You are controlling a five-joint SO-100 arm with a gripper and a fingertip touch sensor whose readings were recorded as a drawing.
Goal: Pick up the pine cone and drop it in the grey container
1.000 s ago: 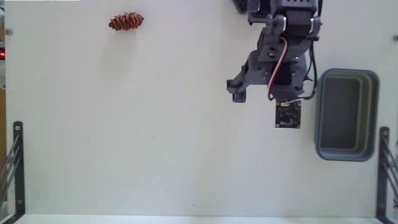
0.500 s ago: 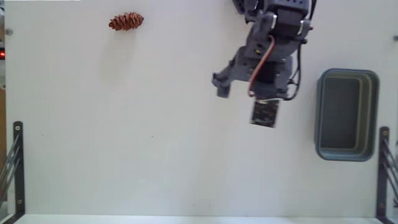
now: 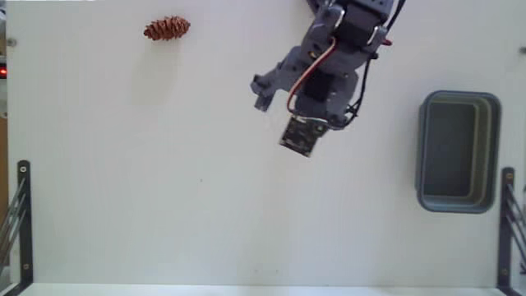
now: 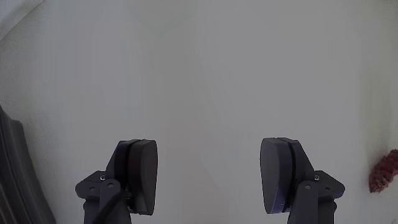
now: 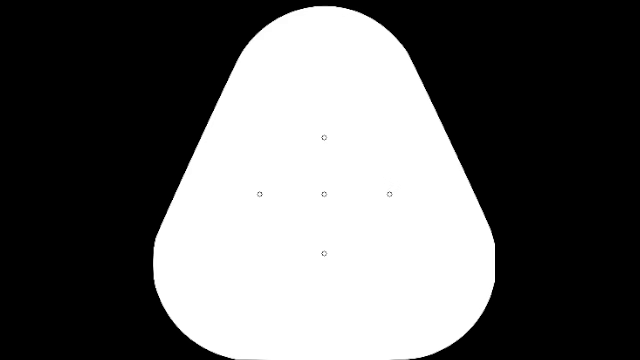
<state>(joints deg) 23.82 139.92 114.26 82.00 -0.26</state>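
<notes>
Fixed view: set high, looking straight down on the white table (image 3: 164,181). Wrist view: carried low, facing past open dark fingers (image 4: 140,168). Shared: table and small reddish-brown pine cone (image 3: 167,28) (image 4: 384,173).

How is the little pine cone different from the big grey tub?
The pine cone is small, while the grey container is far larger. The pine cone is reddish-brown and rough with scales; the container is smooth blue-grey. The cone is a solid oval, but the container is a hollow rounded rectangle with nothing in it. Both lie on the white table, untouched by the tool.
</notes>
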